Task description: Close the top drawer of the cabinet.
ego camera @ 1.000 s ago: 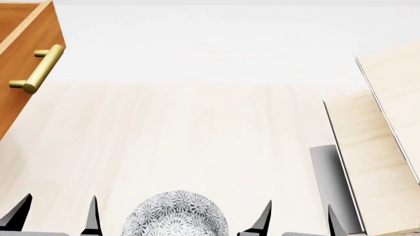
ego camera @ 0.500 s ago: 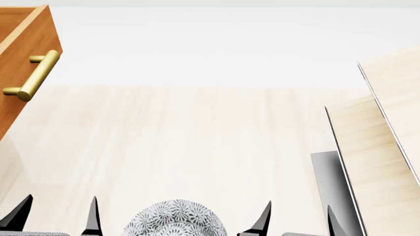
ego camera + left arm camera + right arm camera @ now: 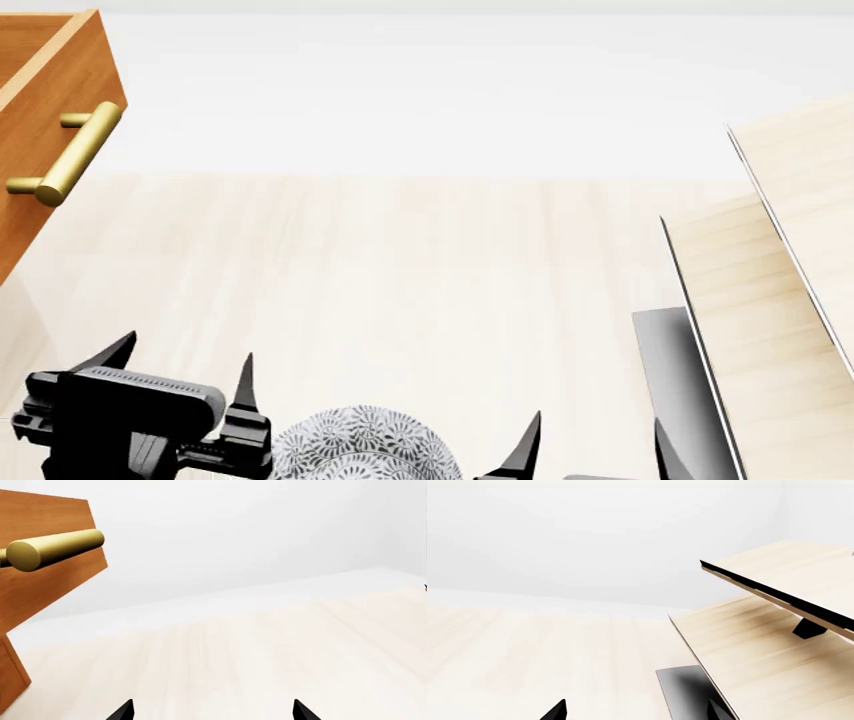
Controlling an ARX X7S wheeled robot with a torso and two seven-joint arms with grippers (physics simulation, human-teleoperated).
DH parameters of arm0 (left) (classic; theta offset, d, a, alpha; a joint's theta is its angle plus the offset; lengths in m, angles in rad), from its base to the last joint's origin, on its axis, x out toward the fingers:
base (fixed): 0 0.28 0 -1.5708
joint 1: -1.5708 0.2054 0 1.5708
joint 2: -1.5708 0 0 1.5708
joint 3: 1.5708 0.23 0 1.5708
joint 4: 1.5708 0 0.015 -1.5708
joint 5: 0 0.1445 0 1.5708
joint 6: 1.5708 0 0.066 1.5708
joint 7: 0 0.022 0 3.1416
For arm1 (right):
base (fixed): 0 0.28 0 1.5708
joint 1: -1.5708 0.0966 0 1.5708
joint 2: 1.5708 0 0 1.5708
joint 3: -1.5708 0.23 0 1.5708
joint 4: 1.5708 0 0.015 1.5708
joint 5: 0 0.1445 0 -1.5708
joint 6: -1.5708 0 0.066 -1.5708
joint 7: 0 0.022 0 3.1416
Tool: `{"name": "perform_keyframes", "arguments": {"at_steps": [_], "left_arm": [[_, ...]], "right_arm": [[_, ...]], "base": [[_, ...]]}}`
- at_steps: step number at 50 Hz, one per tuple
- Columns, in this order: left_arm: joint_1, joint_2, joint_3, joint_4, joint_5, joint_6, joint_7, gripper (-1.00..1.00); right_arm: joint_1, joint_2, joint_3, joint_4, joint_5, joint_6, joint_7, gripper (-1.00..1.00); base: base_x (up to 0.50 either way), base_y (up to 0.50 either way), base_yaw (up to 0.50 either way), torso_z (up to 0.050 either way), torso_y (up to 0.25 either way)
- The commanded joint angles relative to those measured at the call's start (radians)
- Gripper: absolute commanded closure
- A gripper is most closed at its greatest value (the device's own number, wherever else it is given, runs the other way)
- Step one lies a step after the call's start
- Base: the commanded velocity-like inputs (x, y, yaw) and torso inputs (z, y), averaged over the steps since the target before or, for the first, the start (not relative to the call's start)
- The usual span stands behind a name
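One open, empty left claw (image 3: 180, 372) well short of the top drawer (image 3: 54, 110), lower and rightward.

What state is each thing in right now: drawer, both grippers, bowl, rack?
top drawer: pulled out, open, untouched.
left gripper: open, empty, above the table, short of the drawer.
right gripper: open, empty.
bowl: on the table, between the grippers.
rack: slanted boards, untouched.
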Motion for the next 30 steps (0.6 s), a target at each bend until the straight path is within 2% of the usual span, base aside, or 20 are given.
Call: {"name": "perform_keyframes", "arguments": {"at_steps": [1,6,9,10,13,14,25,30], "left_arm": [[-0.246,0.026,0.036,-0.267,0.016,-0.024,0.068,-1.0],[-0.373,0.073,0.031,-0.571,0.022,0.095,0.1,-1.0],[-0.511,0.118,0.015,-0.849,0.015,0.18,0.13,-1.0],[-0.516,0.12,0.015,-0.865,0.015,0.19,0.132,-1.0],[-0.721,0.181,-0.002,-1.272,0.018,0.39,0.17,-1.0],[-0.748,0.191,-0.003,-1.382,0.02,0.434,0.178,-1.0],[-0.871,0.16,-0.22,-1.393,0.108,0.219,0.124,-1.0],[-0.896,0.153,-0.302,-1.393,0.151,0.173,0.114,-1.0]], "right_arm": [[0.012,-0.004,-0.015,0.018,-0.001,0.004,0.004,-1.0],[0.015,-0.005,-0.02,0.016,-0.002,0.01,0.008,-1.0],[0.015,-0.006,-0.023,0.017,-0.003,0.011,0.011,-1.0],[0.015,-0.005,-0.024,0.017,-0.002,0.011,0.011,-1.0],[0.015,-0.005,-0.025,0.015,-0.001,0.014,0.013,-1.0],[0.016,-0.005,-0.026,0.015,-0.001,0.014,0.013,-1.0],[0.02,0.0,-0.024,0.026,0.011,0.007,0.011,-1.0],[0.025,0.002,-0.024,0.03,0.016,0.009,0.011,-1.0]], "base": [[0.0,0.0,0.0,0.0,0.0],[0.0,0.0,0.0,0.0,0.0],[0.0,0.0,0.0,0.0,0.0],[0.0,0.0,0.0,0.0,0.0],[0.0,0.0,0.0,0.0,0.0],[0.0,0.0,0.0,0.0,0.0],[0.0,0.0,0.0,0.0,0.0],[0.0,0.0,0.0,0.0,0.0]]}}
